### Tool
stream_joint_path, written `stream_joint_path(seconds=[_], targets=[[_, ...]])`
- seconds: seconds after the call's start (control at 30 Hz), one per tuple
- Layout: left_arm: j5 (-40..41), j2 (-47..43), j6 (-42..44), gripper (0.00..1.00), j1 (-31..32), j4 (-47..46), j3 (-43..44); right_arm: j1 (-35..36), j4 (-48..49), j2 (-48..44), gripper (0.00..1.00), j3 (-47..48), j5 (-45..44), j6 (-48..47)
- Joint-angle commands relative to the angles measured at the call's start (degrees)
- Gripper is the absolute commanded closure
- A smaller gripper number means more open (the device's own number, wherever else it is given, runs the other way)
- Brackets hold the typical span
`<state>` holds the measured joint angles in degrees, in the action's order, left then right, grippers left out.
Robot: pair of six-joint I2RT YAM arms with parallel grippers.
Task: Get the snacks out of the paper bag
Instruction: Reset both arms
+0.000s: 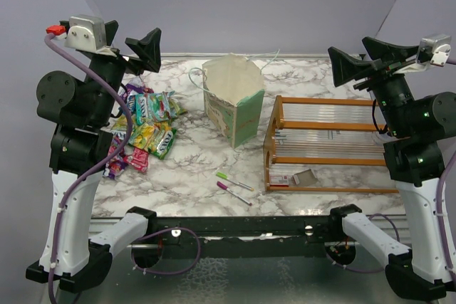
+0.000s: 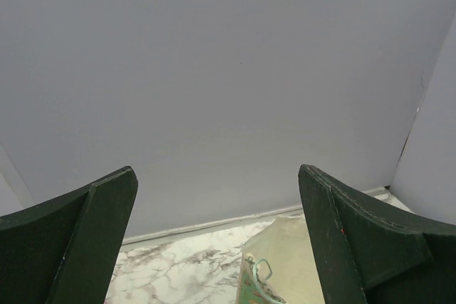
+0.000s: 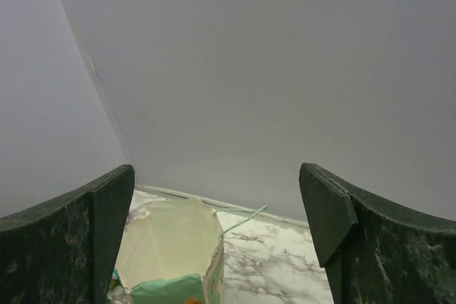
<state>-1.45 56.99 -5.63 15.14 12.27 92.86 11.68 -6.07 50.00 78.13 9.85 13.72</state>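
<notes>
Snacks (image 1: 149, 129) lie heaped on the marble surface (image 1: 192, 169) at nine o'clock from the paper bag (image 1: 235, 115). They are outside it, overlapping one another and partly hidden from you behind the left arm. You see the bag upright near the middle, mouth open, cream lining showing. Your left hand (image 2: 216, 172) is held high at ten o'clock from the bag, fingers spread wide, pinching nothing. Your right hand (image 3: 217, 169) is likewise spread and empty, high at two o'clock. An orange wooden rack (image 1: 328, 140) sits at three o'clock from the bag. A green pen (image 1: 234, 181) and a pink pen (image 1: 234, 194) lie side by side at six o'clock.
</notes>
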Motion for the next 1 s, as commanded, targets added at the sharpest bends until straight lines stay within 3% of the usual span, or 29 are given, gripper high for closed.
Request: stream_joint_path(seconds=[0.0,0.73,0.87,0.97], targets=[[0.56,-0.89,0.03,0.01,0.32,-1.64,-0.37,0.33,0.87,-0.21,0.01,-0.08,-0.94,0.69],[1.64,-1.22,-0.40,0.01,0.35,-1.98,-2.38,0.33,0.05,-1.44,0.01,-1.95,-6.72,3.71],[5.93,-1.19,-1.33,0.01,0.36,-0.47,-4.51,0.27,-7.75,1.31,0.01,2.00,-12.92,8.64],[6.48,-0.89,-1.31,0.01,0.38,0.23,-4.86,0.28,-11.29,2.84,0.01,3.50,-12.89,6.98]])
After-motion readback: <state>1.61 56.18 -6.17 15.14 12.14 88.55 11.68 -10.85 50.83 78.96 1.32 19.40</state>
